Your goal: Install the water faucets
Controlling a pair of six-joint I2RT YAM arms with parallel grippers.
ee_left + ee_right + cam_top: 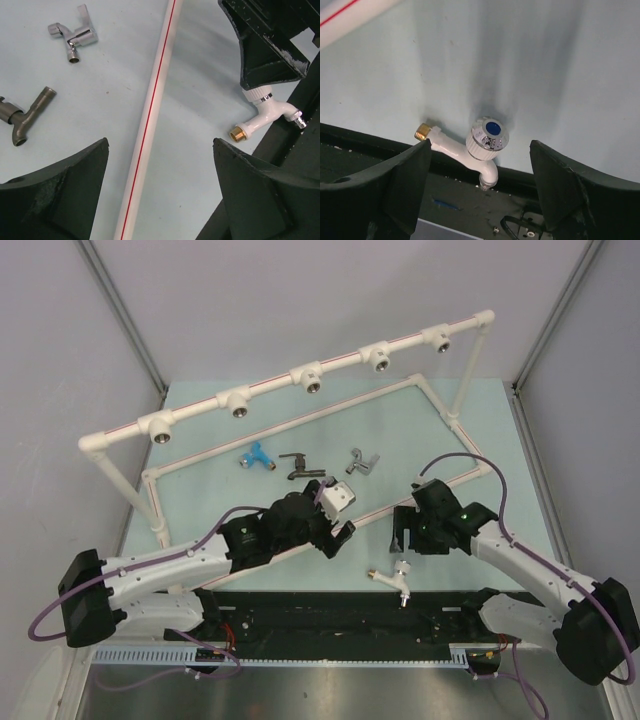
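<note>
The white faucet lies on the mat at the table's near edge, with a round knob with a blue cap and a brass thread. My right gripper hovers open just above it, fingers either side. The blue faucet, dark faucet and silver faucet lie loose inside the frame. My left gripper is open and empty above the front floor pipe. Its view also shows the white faucet, the silver faucet and the dark faucet.
A white pipe frame stands on the teal mat. Its raised rail carries several tee fittings with metal sockets, such as one. A black base rail runs along the near edge, just in front of the white faucet. Grey walls enclose the table.
</note>
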